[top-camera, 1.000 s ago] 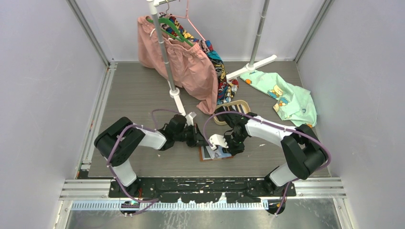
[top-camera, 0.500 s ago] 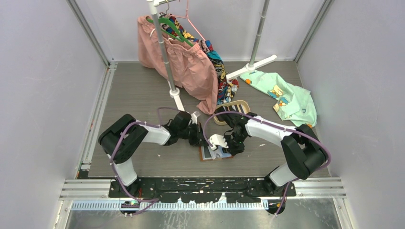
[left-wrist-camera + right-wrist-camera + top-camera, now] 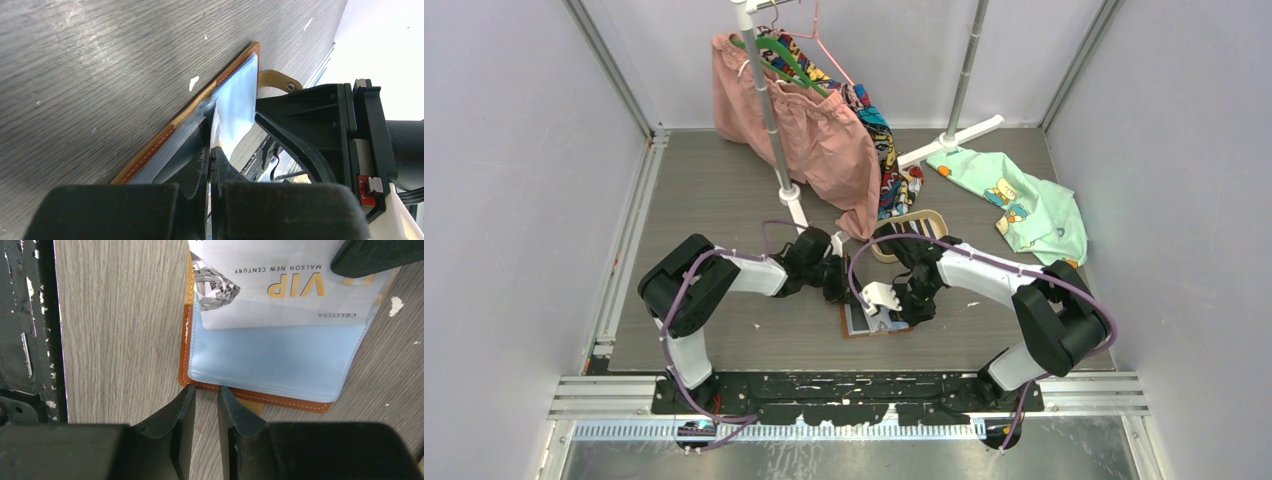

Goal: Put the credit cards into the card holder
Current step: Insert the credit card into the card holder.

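Two robot arms meeting over an open leather card holder (image 3: 862, 326) on a grey wood-grain table (image 3: 704, 200).

Viewed from above, inside a booth of pale lilac walls (image 3: 514, 200) and aluminium frame posts (image 3: 609, 65). At the back, a clothes rack (image 3: 769, 110) hung with a pink garment (image 3: 814, 140). To the right, a mint-green cartoon shirt (image 3: 1024, 200) crumpled on the boards. Just beyond the right arm, an oval beige tray (image 3: 924, 220). Card holder lying open and flat near the front edge, tan leather rim around a pale blue pocket. Left gripper (image 3: 210, 155) pinched tight on a white VIP card (image 3: 270, 295), one edge at the mouth of that pocket. Right gripper (image 3: 205, 390) with fingers nearly together, only a sliver between, tips at the holder's near stitched edge. Not pinching the leather. Small white flecks scattered on the tabletop.
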